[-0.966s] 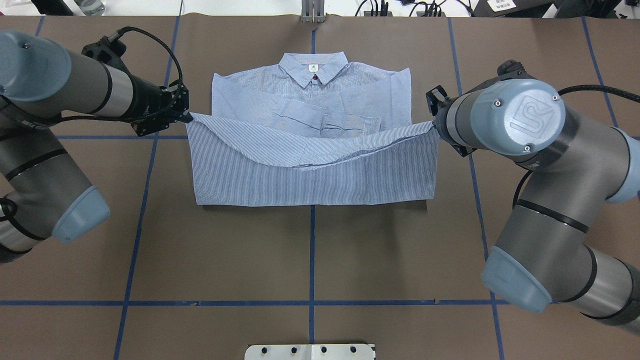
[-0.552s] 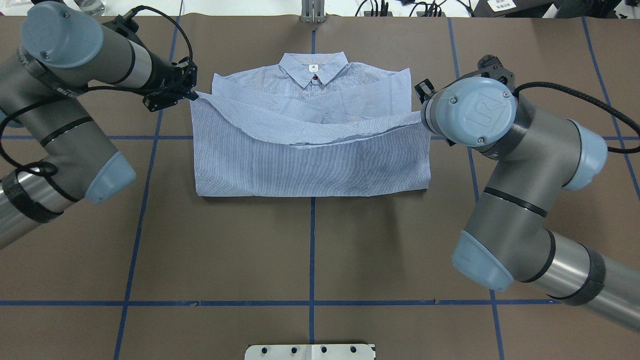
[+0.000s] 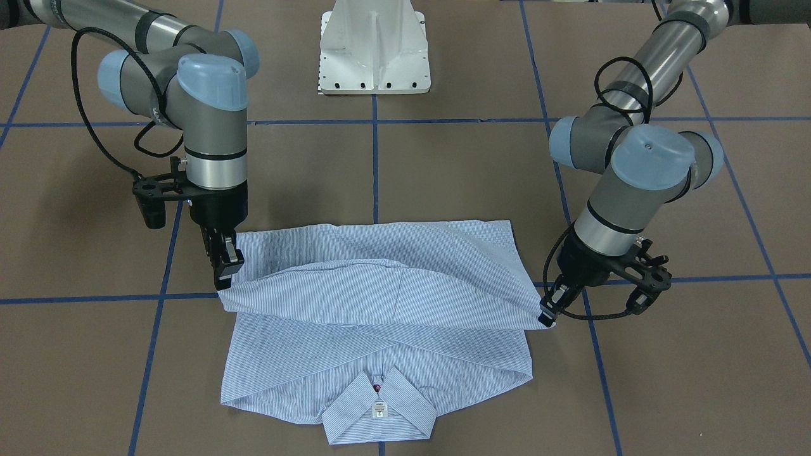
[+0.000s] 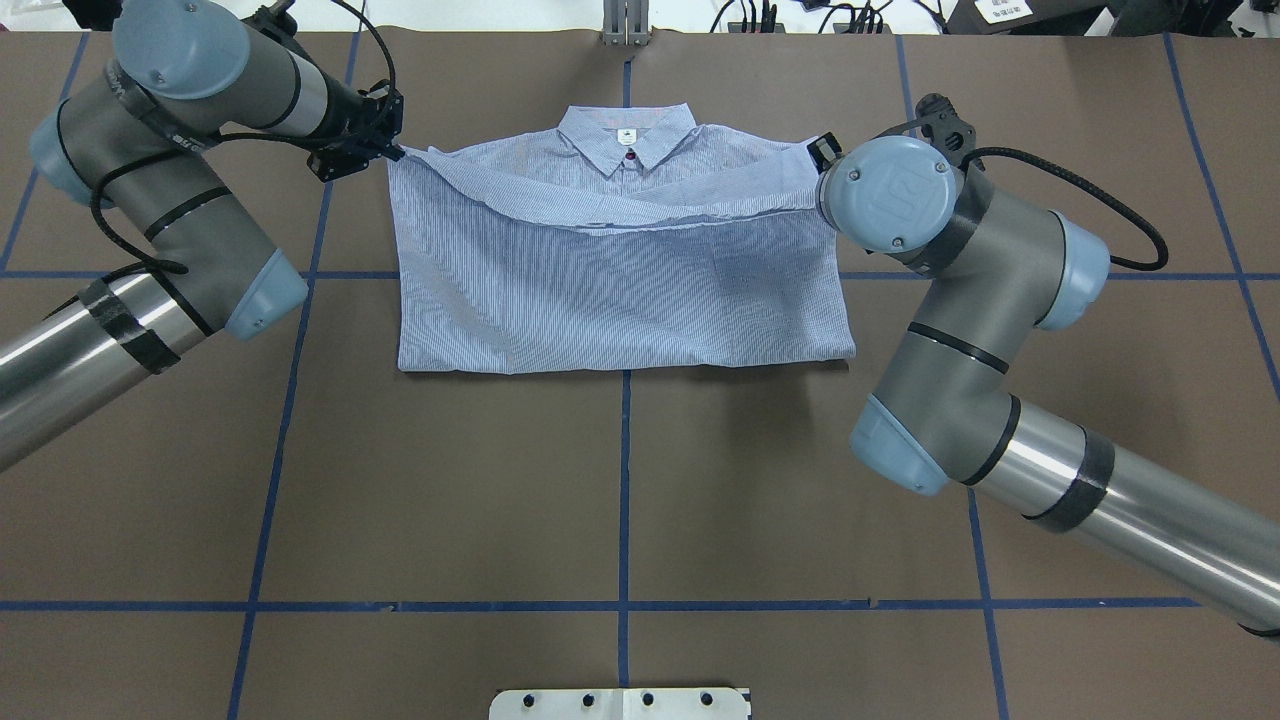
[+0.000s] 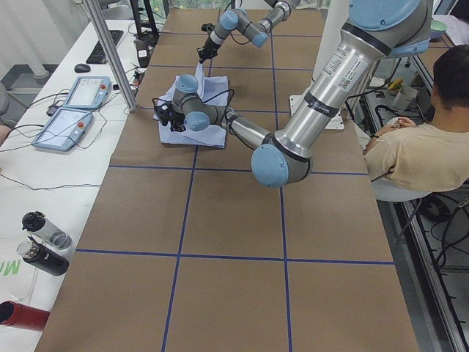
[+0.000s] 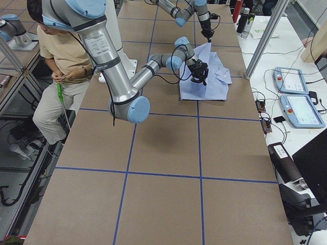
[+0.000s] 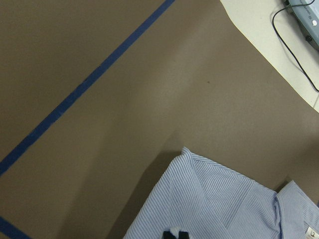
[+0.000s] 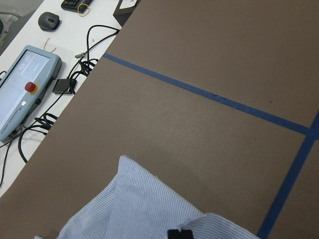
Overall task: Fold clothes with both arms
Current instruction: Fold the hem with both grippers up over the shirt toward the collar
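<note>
A light blue-and-white finely striped, collared button-up shirt (image 4: 620, 290) lies on the brown paper-covered worktop (image 4: 620, 500), which is crossed by blue tape lines. It sits in the middle of the worktop's far half, with its collar (image 4: 627, 138) pointing away from the robot. The lower half of the shirt is doubled over the upper half. The crease (image 4: 625, 368) rests flat on the worktop on the side nearest the robot, and the hem edge (image 4: 610, 218) is carried up close below the collar. The grey-and-silver left arm (image 4: 190, 230) reaches in from the overhead view's left, and its black jaws are pinched narrow on the hem corner beside the shirt's shoulder. The matching right arm (image 4: 960, 290) does the same at the opposite corner; in the front-facing view its jaws are clamped on the cloth edge, while from overhead the wrist hides them. Between the two held corners the hem sags in a shallow curve and hangs slightly off the layer beneath. A small red button (image 4: 627, 155) shows at the neck, and a small white label (image 3: 379, 408) sits inside the collar. The white pedestal base (image 3: 374, 47) stands on the centre line behind the arms.
</note>
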Controlling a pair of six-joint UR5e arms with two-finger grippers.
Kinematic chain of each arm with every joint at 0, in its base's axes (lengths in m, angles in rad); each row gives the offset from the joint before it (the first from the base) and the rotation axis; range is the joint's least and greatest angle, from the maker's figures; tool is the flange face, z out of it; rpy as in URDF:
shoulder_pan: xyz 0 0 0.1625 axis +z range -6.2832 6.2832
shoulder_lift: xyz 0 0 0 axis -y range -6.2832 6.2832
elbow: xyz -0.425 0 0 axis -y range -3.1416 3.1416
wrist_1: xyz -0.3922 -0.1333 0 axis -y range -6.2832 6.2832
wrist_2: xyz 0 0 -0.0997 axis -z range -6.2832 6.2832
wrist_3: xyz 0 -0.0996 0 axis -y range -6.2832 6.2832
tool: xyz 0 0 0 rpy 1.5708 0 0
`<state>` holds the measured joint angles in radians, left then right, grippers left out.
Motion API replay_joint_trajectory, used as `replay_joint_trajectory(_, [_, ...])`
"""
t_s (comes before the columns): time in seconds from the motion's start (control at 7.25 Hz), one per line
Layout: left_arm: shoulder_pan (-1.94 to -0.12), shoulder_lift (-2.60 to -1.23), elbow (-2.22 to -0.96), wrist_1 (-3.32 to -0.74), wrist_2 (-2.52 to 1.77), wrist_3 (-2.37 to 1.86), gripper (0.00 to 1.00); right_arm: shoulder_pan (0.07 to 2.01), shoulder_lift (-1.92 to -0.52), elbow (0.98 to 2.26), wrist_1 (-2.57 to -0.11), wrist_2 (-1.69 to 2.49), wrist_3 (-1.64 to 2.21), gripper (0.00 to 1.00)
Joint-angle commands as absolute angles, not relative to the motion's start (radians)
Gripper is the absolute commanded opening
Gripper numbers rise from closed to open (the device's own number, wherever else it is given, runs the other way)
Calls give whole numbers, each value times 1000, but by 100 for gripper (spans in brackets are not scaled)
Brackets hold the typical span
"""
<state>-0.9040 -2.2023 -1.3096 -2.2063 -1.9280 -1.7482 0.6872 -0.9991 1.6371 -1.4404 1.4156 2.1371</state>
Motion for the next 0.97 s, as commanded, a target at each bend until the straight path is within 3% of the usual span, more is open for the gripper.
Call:
replay_joint_trajectory(0.0, [-904,-2235,-1220,-2285,-1927,-1749,0,703,-912,1460,-1370,1416,2135,0])
replay_joint_trajectory(0.83, [-890,-2292,-1086,-2330,-1875,-1741,0,722,-867,1306,-1292,1417,2131,0])
